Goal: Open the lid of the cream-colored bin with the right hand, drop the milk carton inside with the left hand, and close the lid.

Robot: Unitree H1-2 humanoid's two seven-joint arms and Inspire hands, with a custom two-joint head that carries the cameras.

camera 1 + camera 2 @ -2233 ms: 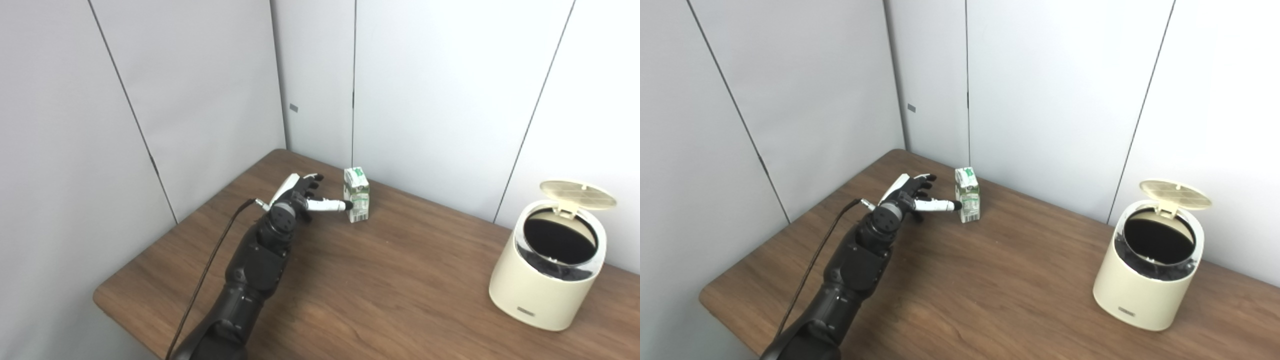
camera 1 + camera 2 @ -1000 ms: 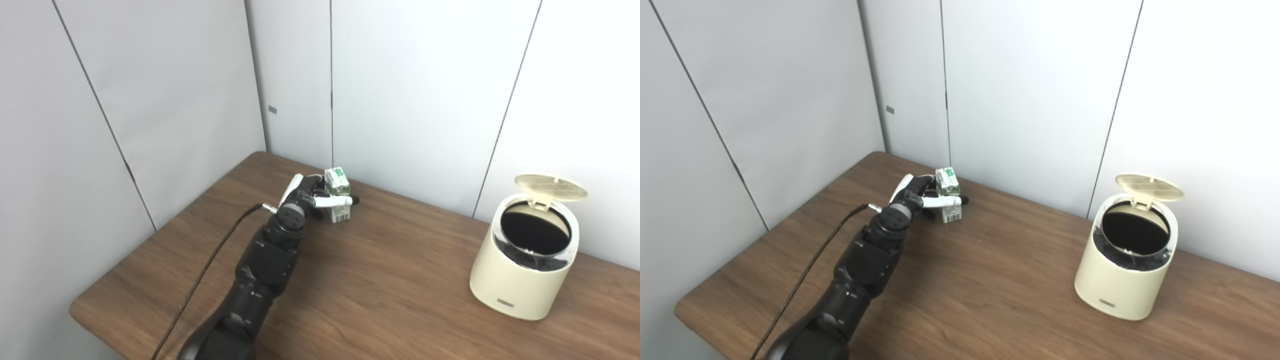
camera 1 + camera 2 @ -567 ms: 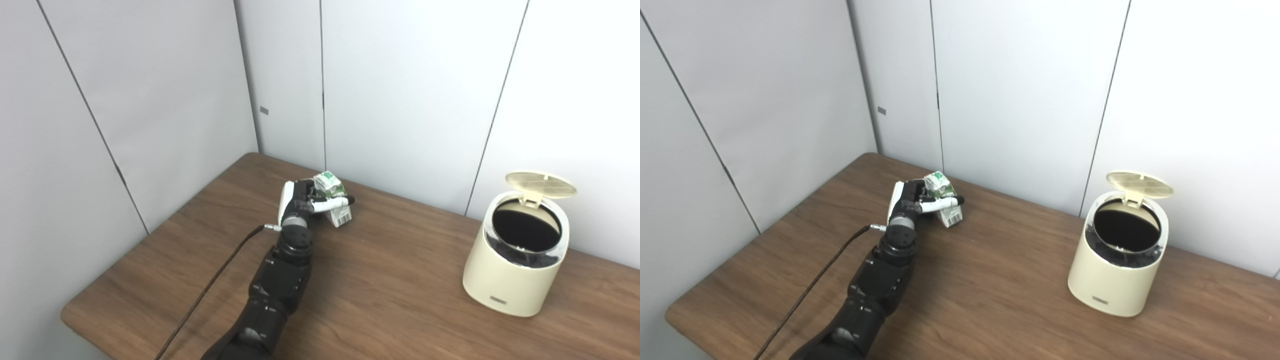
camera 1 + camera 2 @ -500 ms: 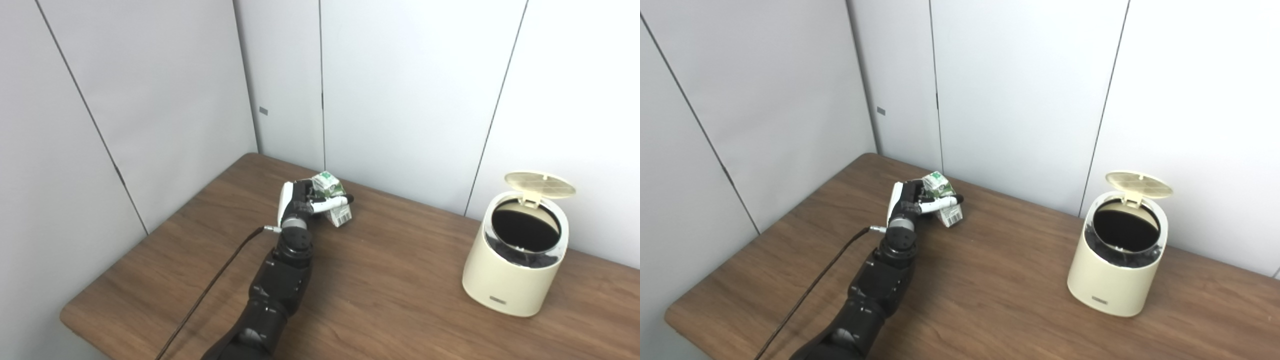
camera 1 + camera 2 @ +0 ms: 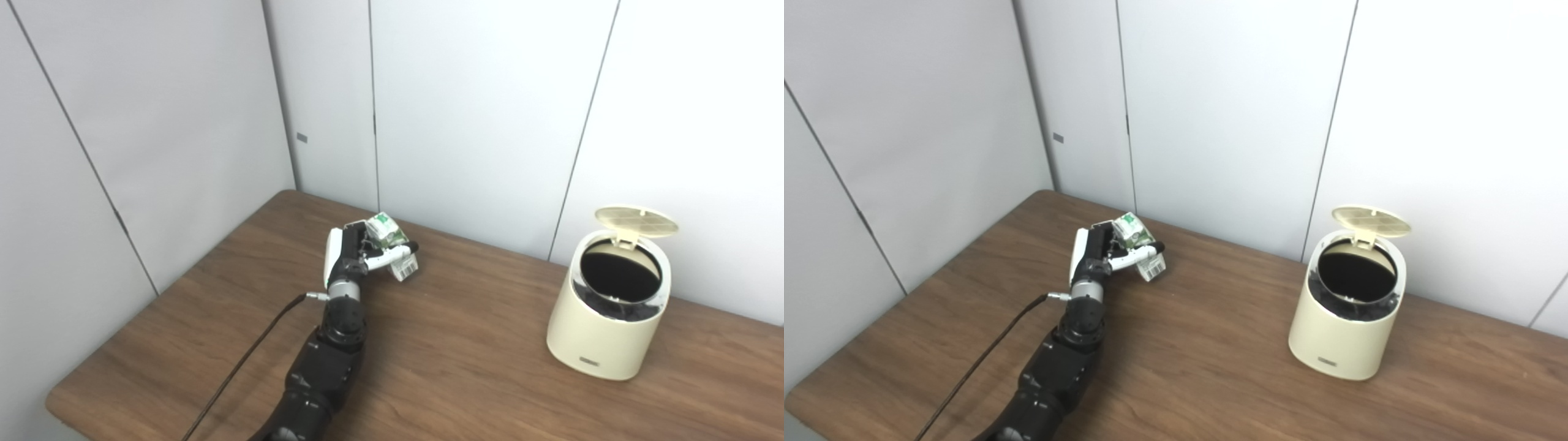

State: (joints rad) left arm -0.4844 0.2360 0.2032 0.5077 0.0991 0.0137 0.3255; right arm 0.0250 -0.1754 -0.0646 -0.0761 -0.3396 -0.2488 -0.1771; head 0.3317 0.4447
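One hand is at work: my left hand [image 5: 350,257] is clamped on the milk carton [image 5: 392,236], thumb across its front, holding it tilted just above the surface [image 5: 465,343] at about 10 o'clock. I judge the tilt comes from the wrist rolling upright for the carry. At 3 o'clock, well apart, the bin [image 5: 612,306] stands with its lid [image 5: 637,214] already up, ready for the drop. My right hand is out of view.

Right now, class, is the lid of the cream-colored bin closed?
No. The lid stands raised at the back of the cream-colored bin, leaving the dark opening uncovered.
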